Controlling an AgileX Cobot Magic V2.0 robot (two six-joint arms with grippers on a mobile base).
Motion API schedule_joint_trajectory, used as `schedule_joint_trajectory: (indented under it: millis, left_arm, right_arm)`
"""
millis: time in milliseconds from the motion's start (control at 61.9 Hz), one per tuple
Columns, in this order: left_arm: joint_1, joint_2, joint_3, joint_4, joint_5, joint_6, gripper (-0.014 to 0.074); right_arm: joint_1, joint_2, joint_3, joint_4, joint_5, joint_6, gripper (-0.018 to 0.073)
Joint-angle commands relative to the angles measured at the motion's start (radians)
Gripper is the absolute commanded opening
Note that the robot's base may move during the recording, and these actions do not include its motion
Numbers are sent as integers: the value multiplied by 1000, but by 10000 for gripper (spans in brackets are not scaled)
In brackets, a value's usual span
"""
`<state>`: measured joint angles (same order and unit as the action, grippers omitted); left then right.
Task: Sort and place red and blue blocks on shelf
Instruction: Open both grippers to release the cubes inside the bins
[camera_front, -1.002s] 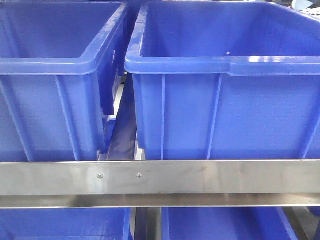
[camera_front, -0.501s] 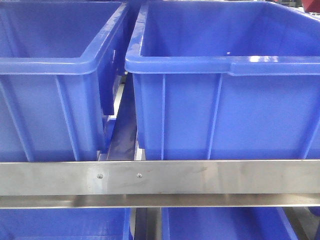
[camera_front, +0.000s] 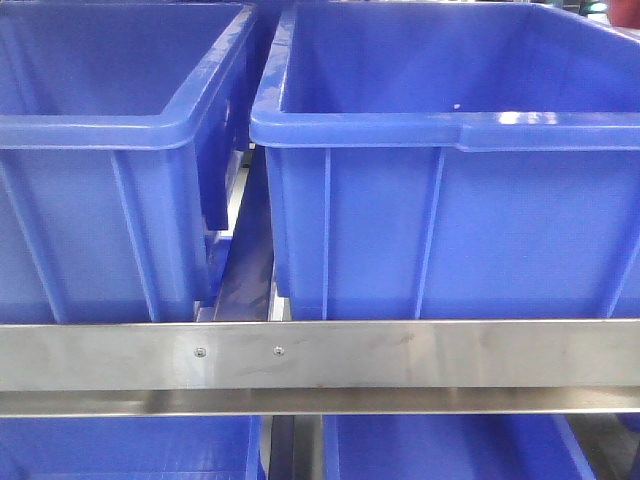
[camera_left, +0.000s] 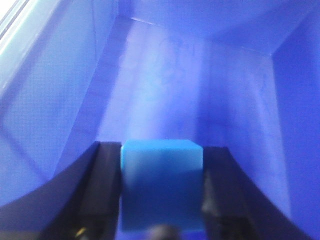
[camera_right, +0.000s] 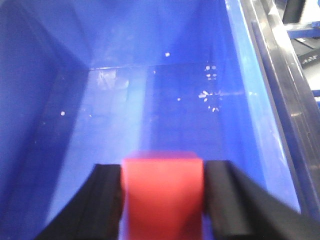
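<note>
Wrist views showed your left tool (camera_left: 161, 195) clamped on the light blue block (camera_left: 161, 185) and your right tool (camera_right: 162, 200) on the red block (camera_right: 162, 195), each above a blue bin's floor (camera_right: 150, 115); releasing seemed next.

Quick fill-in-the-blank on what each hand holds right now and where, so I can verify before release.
1. The left hand grips a light ____ block.
2. The right hand grips a ____ block.
3. Both wrist views look down into ____ plastic bins.
4. The front view shows the shelf crossbar bearing ____ small screws.

Missing words: blue; red; blue; two
</note>
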<state>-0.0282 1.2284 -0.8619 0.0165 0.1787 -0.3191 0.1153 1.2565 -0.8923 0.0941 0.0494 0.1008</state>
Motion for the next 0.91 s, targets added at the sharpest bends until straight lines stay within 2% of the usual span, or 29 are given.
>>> schedule_joint_trajectory:
  millis: [0,259,372,469,566,631,744,889]
  left_arm:
    - [-2,-22,-37,-17,-89,-11,528]
    - [-2,-22,-37,-17,-87,-11,517]
    - [-2,-22,-37,-17,-83,-11,435]
    - [-2,-22,-37,-17,-79,-11,306]
    - [-2,-22,-37,-17,-78,-11,111]
    - [-2,-22,-37,-17,-78,-11,141]
    - [-2,-22,-37,-17,-78,-11,125]
    - [-2,-22,-37,-17,-86,-11,124]
  right_arm:
    - [-4,-25,-40,-8,-70,-7,519]
    - [-4,-25,-40,-8,-91,-7,519]
    - [-4,-25,-40,-8,-92,-7,507]
    - [-4,-25,-40,-8,-92,-7,425]
    - [-4,-25,-40,-8,-92,-7,296]
    - [-4,-25,-40,-8,-92,-7,203]
    - [-4,-25,-40,-8,-92,-7,46]
    - [-4,-25,-40,-8,-92,-7,57]
